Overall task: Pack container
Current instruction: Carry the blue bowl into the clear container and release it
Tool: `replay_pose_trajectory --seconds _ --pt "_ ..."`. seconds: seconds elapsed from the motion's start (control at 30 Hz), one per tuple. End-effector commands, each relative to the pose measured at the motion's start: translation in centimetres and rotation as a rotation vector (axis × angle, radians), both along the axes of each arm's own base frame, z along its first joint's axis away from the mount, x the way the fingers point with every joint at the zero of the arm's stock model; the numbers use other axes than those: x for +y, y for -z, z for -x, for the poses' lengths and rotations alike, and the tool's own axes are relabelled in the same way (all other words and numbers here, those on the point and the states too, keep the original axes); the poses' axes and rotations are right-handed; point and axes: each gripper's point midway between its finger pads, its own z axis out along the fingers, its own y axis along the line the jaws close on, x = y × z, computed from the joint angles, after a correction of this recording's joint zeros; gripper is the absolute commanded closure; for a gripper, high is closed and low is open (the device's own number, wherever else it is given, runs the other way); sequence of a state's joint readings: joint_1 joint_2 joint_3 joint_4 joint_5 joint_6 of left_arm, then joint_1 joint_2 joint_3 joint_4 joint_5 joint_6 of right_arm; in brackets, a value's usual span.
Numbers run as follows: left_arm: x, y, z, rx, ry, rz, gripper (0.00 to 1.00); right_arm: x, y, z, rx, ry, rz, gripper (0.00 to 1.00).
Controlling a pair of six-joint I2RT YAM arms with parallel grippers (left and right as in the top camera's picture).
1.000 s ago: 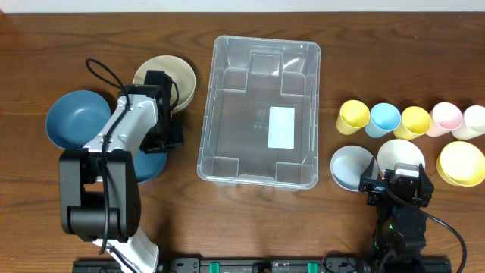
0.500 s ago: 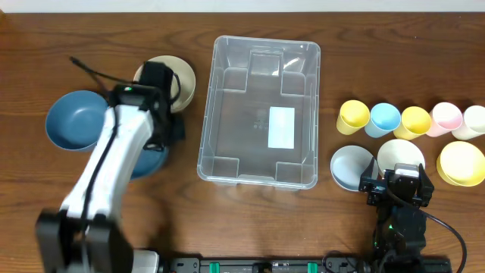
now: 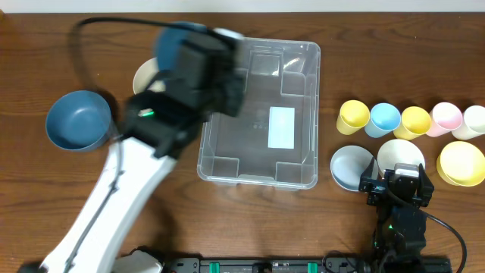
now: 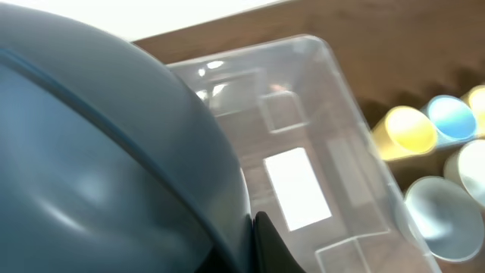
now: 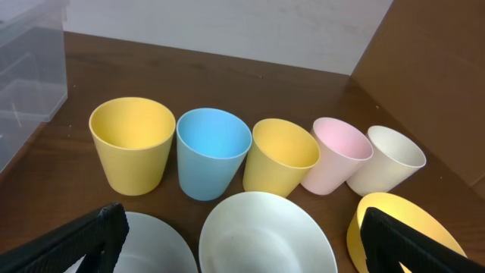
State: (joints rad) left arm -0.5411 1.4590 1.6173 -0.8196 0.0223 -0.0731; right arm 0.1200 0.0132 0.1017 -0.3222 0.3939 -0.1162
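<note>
The clear container [image 3: 246, 133] with a white label [image 3: 281, 127] stands mid-table. My left gripper [image 3: 198, 47] is shut on a dark blue bowl [image 3: 176, 36] and holds it raised over the container's far left corner. In the left wrist view the bowl [image 4: 98, 152] fills the left side, pinched at its rim by my finger [image 4: 256, 236], with the container [image 4: 341, 129] below. My right gripper [image 3: 398, 184] is open and empty, resting over a white bowl [image 5: 265, 227] and a grey bowl [image 5: 163, 246].
Another blue bowl [image 3: 77, 120] and a beige bowl [image 3: 145, 76] lie left of the container. On the right are a yellow bowl [image 3: 461, 163] and a row of cups: yellow [image 5: 132, 140], blue [image 5: 214, 148], yellow [image 5: 283, 155], pink [image 5: 341, 152], white [image 5: 394, 155].
My left arm lifted the dark blue bowl from the table at the left and swung it up and right toward the container. The right arm has not moved.
</note>
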Motion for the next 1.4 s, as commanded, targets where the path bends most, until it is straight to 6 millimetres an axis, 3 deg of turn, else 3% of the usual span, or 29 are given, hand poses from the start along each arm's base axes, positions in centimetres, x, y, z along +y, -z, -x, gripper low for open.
replay_pose_trajectory --seconds 0.0,0.17,0.27,0.53,0.77,0.87,1.03,1.1,1.2,1.3,1.37 --pt "-3.8 4.9 -1.4 0.05 0.11 -0.104 0.94 -0.3 0.1 0.1 0.001 0.018 -0.01 0.01" --pt "-6.2 10.8 -4.1 0.102 0.159 -0.175 0.94 -0.3 0.1 0.1 0.001 0.018 -0.01 0.01" --pt "-7.4 13.3 -5.4 0.094 0.211 -0.218 0.94 -0.3 0.1 0.1 0.001 0.018 -0.01 0.01" --pt "-9.2 17.9 -6.7 0.1 0.284 -0.275 0.94 -0.3 0.1 0.1 0.001 0.018 -0.01 0.01" --pt "-10.6 20.9 -6.0 0.152 0.356 -0.279 0.94 -0.3 0.1 0.1 0.001 0.018 -0.01 0.01" --pt "-11.2 21.0 -5.7 0.153 0.372 -0.266 0.9 -0.3 0.1 0.1 0.001 0.018 -0.01 0.01" --pt "-11.3 21.0 -5.8 0.151 0.365 -0.258 0.48 -0.3 0.1 0.1 0.001 0.018 -0.01 0.01" --pt "-11.3 20.9 -5.8 0.159 0.347 -0.246 0.36 -0.3 0.1 0.1 0.001 0.018 -0.01 0.01" --pt "-11.3 20.3 -5.8 0.156 0.337 -0.237 0.32 -0.3 0.1 0.1 0.001 0.018 -0.01 0.01" --pt "-11.1 17.3 -5.7 0.123 0.331 -0.224 0.3 -0.3 0.1 0.1 0.001 0.018 -0.01 0.01" --pt "-10.3 13.8 -5.8 0.09 0.273 -0.217 0.23 -0.3 0.1 0.1 0.001 0.018 -0.01 0.01"
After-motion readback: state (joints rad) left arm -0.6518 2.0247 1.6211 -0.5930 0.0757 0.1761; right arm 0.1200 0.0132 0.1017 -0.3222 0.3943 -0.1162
